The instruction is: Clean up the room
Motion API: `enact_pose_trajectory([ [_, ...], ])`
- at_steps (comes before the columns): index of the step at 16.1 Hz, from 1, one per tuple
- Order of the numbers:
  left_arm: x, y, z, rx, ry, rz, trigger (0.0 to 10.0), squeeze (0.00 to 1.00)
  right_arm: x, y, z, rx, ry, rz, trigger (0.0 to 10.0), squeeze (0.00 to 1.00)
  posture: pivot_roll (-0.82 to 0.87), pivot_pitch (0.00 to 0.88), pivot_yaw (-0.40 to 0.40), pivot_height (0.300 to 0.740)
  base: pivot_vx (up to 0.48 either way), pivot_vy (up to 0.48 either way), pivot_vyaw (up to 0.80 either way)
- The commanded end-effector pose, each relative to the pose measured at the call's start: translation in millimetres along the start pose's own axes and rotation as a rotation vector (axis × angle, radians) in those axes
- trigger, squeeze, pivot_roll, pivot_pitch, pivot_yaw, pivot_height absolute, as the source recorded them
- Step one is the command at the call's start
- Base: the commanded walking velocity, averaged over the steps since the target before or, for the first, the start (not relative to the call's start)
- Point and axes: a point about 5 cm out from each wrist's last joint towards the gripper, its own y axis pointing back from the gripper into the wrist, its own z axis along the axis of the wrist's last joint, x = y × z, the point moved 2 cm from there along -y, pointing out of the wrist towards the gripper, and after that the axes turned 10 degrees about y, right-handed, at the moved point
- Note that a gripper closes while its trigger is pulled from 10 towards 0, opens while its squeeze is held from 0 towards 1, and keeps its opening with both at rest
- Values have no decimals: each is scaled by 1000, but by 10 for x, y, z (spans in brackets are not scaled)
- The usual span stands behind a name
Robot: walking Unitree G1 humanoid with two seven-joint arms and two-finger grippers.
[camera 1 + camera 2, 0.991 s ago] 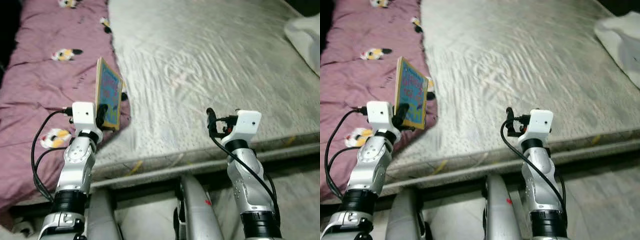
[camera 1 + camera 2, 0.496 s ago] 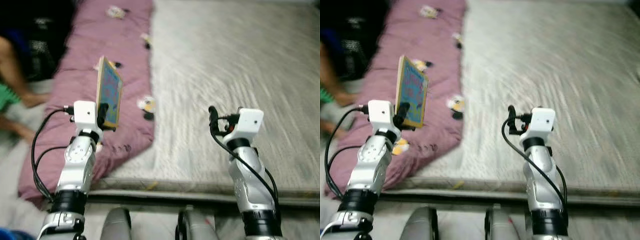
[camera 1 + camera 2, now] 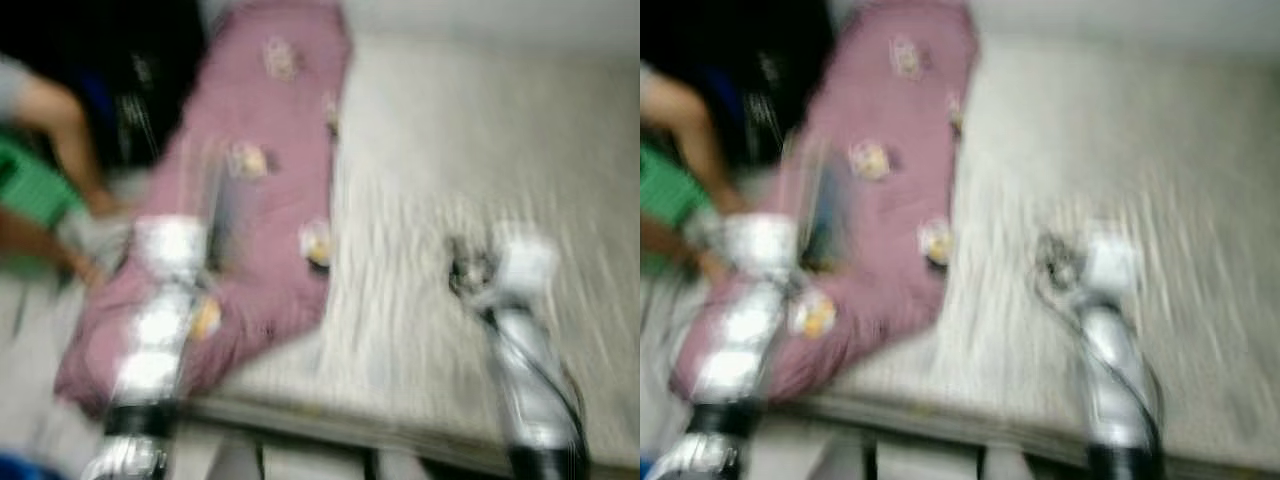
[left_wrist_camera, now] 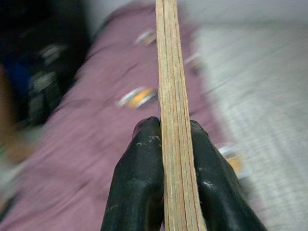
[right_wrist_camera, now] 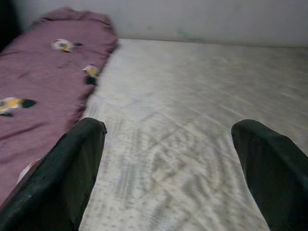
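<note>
Pale grey mattress (image 5: 192,120) against a plain light wall (image 5: 202,19); mauve patterned quilt (image 5: 38,82) alongside.

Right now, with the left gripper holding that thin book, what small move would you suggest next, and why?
Probably pause and let the view settle: the head views are blurred, the left gripper is clamped on the book, and a person is close on the left.
</note>
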Motion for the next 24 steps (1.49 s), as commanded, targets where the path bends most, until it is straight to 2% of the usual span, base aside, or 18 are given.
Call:
enact_pose_trajectory([
  [1, 240, 70, 5, 2, -23, 72, 10000, 0, 177, -25, 116, -41, -13, 49, 10000, 0, -88, 45, 3, 740, 0, 0, 0],
  [5, 165, 50, 0, 3, -21, 43, 10000, 0, 148, -30, 98, -31, -7, 27, 10000, 0, -92, 44, 6, 740, 0, 0, 0],
  [9, 160, 37, 20, -3, -12, 36, 10000, 0, 148, -27, 66, -14, -13, 22, 10000, 0, -91, 49, 5, 740, 0, 0, -678],
  [20, 158, 0, 50, -13, 12, 38, 10000, 0, 186, -50, 97, -25, -5, 41, 10000, 0, -92, 60, 2, 740, 0, -268, 0],
  [24, 155, -3, 48, -12, 15, 38, 10000, 0, 128, -54, 62, -2, 0, 13, 10000, 0, -91, 60, 1, 740, 0, -218, 0],
])
